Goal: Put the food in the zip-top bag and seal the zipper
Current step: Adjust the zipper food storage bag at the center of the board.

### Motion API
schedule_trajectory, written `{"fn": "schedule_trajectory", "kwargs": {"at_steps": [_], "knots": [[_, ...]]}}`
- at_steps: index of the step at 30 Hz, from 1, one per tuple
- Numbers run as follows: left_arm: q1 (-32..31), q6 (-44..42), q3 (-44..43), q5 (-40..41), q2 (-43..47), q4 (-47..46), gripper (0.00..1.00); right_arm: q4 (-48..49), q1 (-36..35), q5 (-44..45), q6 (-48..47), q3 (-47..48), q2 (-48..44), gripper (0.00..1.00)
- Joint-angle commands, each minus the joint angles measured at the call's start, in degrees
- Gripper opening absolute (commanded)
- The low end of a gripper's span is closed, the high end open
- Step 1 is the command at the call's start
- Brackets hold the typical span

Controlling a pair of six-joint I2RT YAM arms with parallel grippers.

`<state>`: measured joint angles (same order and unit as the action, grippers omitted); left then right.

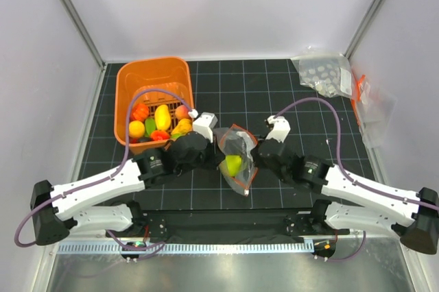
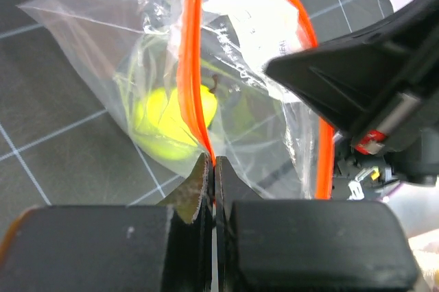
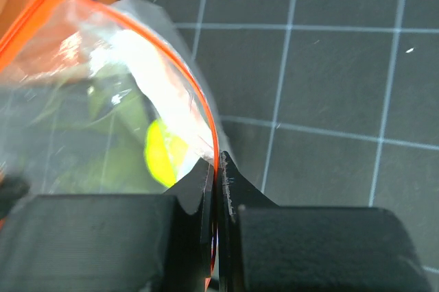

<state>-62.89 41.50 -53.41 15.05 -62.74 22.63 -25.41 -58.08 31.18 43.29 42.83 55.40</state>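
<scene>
Clear zip-top bag (image 1: 240, 177), lengthwise near-to-far, mouth up; zipper (image 2: 195, 66) tight in left tool (image 2: 211, 167) and right tool (image 3: 216, 167).

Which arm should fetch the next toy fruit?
Left: the left end effector is nearer the orange plastic basket of toy fruit. Both pinch the clear bag's orange-red zipper strip, so the right end effector can hold it.

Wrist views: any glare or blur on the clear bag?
Left wrist: orange-red zip strip fairly sharp, white label washed out by glare, yellow-green toy fruit soft behind the film. Right wrist: clear crinkly zip-top bag blurred, with a white glare patch; black grid mat in focus.
</scene>
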Motion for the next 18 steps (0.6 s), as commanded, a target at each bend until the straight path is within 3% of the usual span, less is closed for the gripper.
{"fn": "schedule_trajectory", "kwargs": {"at_steps": [1,5,12,15,18], "knots": [[-0.2,-0.7,3.3,-2.4,4.3,-0.5,0.00,-0.5,-2.4,1.9,1.2,-1.5,-3.7,0.01],[-0.2,3.1,4.2,-0.5,9.8,2.8,0.06,-6.8,-3.0,-1.1,2.9,2.0,-4.3,0.01],[-0.2,-0.4,-2.1,3.8,14.0,16.4,0.81,-8.9,-3.3,-4.0,0.5,7.1,2.2,0.01],[-0.1,-1.9,-4.2,5.7,14.0,20.8,0.98,-8.2,-3.3,-4.5,-0.2,8.5,3.8,0.01],[0.2,-3.1,-8.4,11.4,11.9,26.8,1.00,-9.3,-3.3,-3.6,-0.8,10.5,5.1,0.01]]}}
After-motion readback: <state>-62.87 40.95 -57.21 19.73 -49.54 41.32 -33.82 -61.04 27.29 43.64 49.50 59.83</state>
